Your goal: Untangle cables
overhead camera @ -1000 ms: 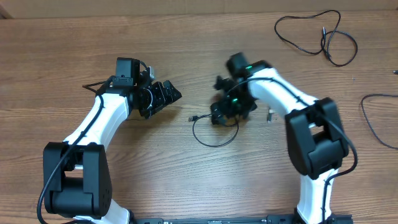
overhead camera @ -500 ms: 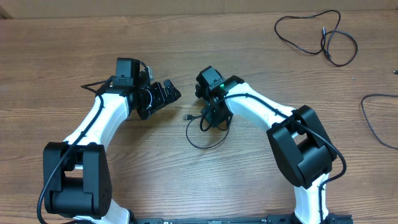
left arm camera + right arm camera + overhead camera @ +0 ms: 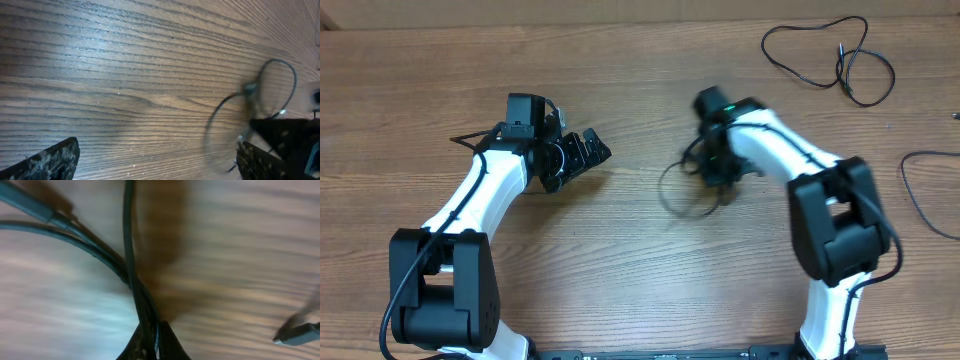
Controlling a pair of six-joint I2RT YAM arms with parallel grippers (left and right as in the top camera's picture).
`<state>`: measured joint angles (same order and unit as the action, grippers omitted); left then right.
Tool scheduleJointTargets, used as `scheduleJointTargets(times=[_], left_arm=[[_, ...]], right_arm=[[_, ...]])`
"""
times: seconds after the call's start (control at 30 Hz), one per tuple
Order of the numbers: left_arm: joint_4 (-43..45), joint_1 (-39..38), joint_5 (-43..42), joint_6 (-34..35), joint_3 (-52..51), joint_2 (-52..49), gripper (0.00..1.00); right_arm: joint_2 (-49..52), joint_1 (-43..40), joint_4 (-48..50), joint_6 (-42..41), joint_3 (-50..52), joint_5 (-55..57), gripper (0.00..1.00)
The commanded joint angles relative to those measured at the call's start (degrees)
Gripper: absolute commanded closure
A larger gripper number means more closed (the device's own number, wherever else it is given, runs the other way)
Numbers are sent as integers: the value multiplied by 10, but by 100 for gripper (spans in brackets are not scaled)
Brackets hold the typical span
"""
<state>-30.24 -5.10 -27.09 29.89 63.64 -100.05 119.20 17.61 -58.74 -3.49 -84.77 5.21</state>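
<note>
My right gripper is pinched tight on the black cables, and their blurred loop trails just left of it near the table's middle. My left gripper stands wide apart, empty. Another loose cord lies far right.

You have a wood-grain counter with a looped black cable lying far right and a second cable at its right edge.

I read no text, label, brand or number on the cables or the table. Both my wrist views are partly blurred.
</note>
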Motion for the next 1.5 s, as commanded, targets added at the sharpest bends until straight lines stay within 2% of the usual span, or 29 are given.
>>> scheduleJointTargets(times=[0.0,0.17,0.37,0.53,0.57,0.6,0.63,0.7,0.83,0.97,1.13,1.47], left_arm=[[0,3,7,-3,1,-3,1],[0,3,7,-3,0,-3,1],[0,3,7,-3,0,-3,1],[0,3,7,-3,0,-3,0],[0,3,7,-3,0,-3,0],[0,3,7,-3,0,-3,0],[0,3,7,-3,0,-3,0],[0,3,7,-3,0,-3,1],[0,3,7,-3,0,-3,1],[0,3,7,-3,0,-3,0],[0,3,7,-3,1,-3,0],[0,3,7,-3,0,-3,0]], right_arm=[[-58,-66,-3,28,-21,19,96],[-62,-167,4,99,-17,18,96],[-44,-263,88,100,2,-24,96],[-38,-309,101,100,2,-58,96],[-38,-313,99,97,2,-66,83],[-38,-316,94,87,0,-77,26],[-39,-319,84,73,-6,-91,0],[-43,-323,53,48,-34,-131,0],[-70,-324,-33,48,-128,-169,0],[-146,-319,-103,34,-212,-174,0],[-283,-319,-153,20,-221,-185,0],[-512,-318,-338,19,-221,-244,0]])
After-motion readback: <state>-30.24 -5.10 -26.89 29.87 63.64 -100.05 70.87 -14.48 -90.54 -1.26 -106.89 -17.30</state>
